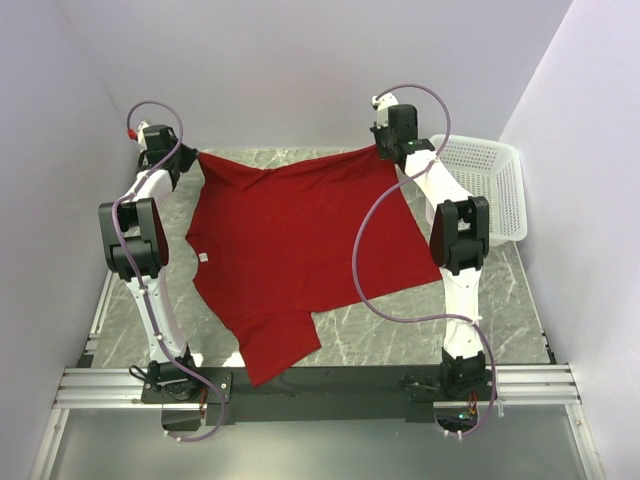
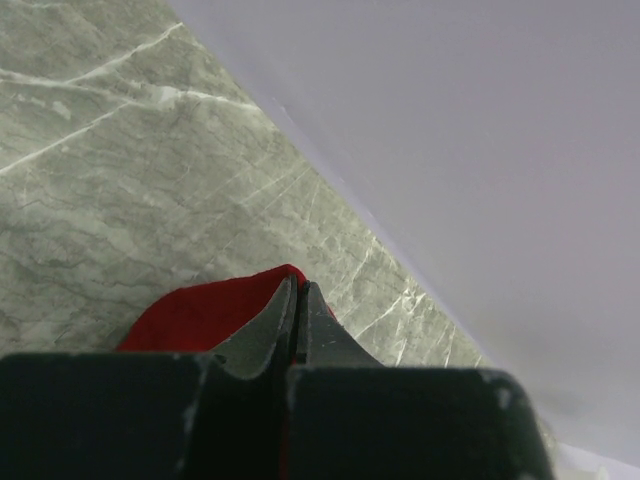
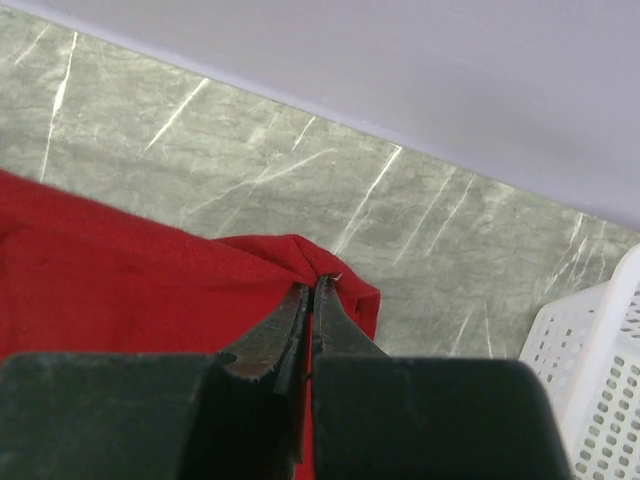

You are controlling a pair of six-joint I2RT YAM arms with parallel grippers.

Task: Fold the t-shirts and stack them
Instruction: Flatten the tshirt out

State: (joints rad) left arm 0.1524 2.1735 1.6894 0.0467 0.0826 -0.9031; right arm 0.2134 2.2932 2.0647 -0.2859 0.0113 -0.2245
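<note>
Shirt (image 1: 300, 245) stretched along the table's (image 1: 400, 330) far edge between my left gripper (image 2: 297, 290) and right gripper (image 3: 312, 288), each clamped on a corner, rest trailing toward the near edge.

A white mesh basket (image 1: 487, 185) sits at the right edge of the top view, on a grey marble-patterned table (image 1: 400, 340) with pale veins. Plain pale walls (image 1: 300, 60) enclose it; aluminium rails (image 1: 100, 385) cross the bottom of the frame

Top cam overhead; wrist cams close, facing wall (image 2: 450, 150); share t-shirt (image 1: 300, 240).
</note>
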